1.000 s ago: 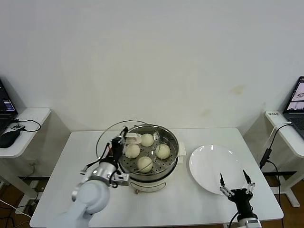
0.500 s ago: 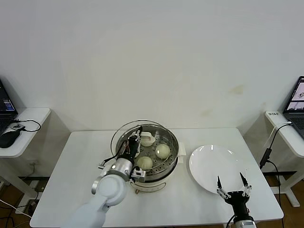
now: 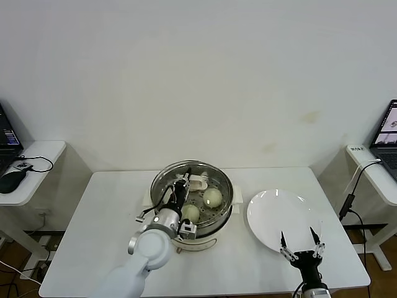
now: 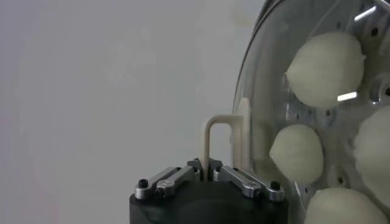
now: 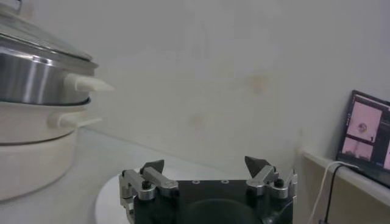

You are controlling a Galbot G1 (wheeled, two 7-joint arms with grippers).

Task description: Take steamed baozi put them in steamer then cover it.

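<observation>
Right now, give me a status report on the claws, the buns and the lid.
Left claw shut on lid handle, glass lid over steamer. Baozi inside. Right claw open, idle by empty plate. Nothing in the way.

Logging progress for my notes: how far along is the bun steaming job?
Done: baozi sit in the steamer; the plate is bare. In hand: left pincer grips the glass lid by its handle, over the pot. Left: seat it, release. Right pincer idles open.

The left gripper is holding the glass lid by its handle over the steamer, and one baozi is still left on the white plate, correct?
Not quite: the head view shows the white plate bare. The baozi sit in the steamer, and the left gripper does hold the glass lid by its handle over it.
</observation>
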